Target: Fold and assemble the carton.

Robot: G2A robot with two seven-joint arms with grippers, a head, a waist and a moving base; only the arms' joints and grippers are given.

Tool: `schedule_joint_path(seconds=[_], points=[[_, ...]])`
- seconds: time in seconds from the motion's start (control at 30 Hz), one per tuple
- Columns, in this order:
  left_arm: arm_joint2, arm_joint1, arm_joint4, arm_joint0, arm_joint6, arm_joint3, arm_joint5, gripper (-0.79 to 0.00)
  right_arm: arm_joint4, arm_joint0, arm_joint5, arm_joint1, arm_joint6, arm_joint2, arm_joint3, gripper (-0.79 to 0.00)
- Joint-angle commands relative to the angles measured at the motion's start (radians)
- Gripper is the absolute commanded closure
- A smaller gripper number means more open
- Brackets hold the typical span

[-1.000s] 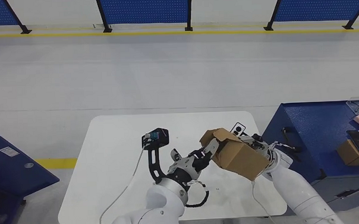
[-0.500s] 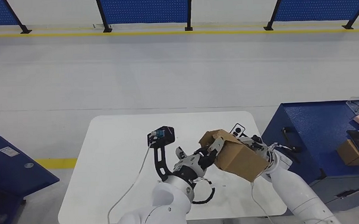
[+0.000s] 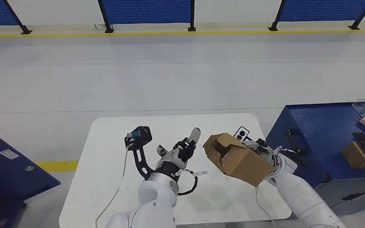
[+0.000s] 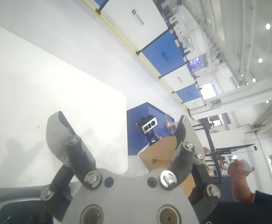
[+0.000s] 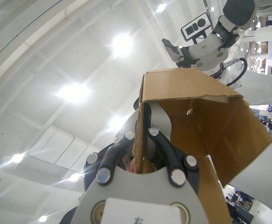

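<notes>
A brown carton (image 3: 237, 158) hangs tilted above the right part of the white table (image 3: 106, 177), its open end facing the middle. My right gripper (image 5: 142, 111) is shut on one carton (image 5: 201, 118) wall, with one finger inside and one outside; in the top view it sits at the carton's right end (image 3: 263, 152). My left gripper (image 3: 183, 145) is open a short way to the left of the carton and holds nothing. In the left wrist view its fingers (image 4: 60, 129) are spread wide, and the carton (image 4: 159, 152) shows beyond them.
A blue cabinet (image 3: 328, 139) stands just right of the table, with a small box on its shelf (image 3: 356, 155). A blue crate (image 3: 15, 174) stands on the floor to the left. The left half of the table is bare.
My left gripper has drawn back to the left, away from the carton's open end where it was touching a flap. The carton and right gripper have barely moved.
</notes>
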Motion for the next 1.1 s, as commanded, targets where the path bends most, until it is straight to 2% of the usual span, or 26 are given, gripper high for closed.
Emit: schedule_joint_path(seconds=[0.0, 0.1, 0.2, 0.63, 1.07], points=[[0.004, 0.004, 0.018, -0.006, -0.085, -0.006, 0.0, -0.785, 0.001, 0.0, 0.0, 0.002, 0.0, 0.001, -0.001, 0.0], [0.013, 0.01, 0.039, -0.016, -0.172, -0.029, -0.002, -0.785, 0.004, 0.001, 0.0, 0.005, 0.0, 0.001, -0.003, 0.0], [0.008, 0.012, 0.026, -0.017, -0.211, -0.055, -0.006, -0.785, 0.003, 0.004, 0.0, 0.007, 0.0, -0.003, -0.002, 0.0], [0.05, 0.01, 0.037, -0.023, -0.249, -0.02, -0.034, -0.785, 0.006, 0.009, 0.0, 0.009, 0.0, -0.018, -0.003, 0.0], [0.102, -0.002, 0.049, -0.05, -0.263, 0.024, -0.022, -0.785, 0.008, 0.009, 0.0, 0.007, 0.0, -0.025, -0.006, 0.0]])
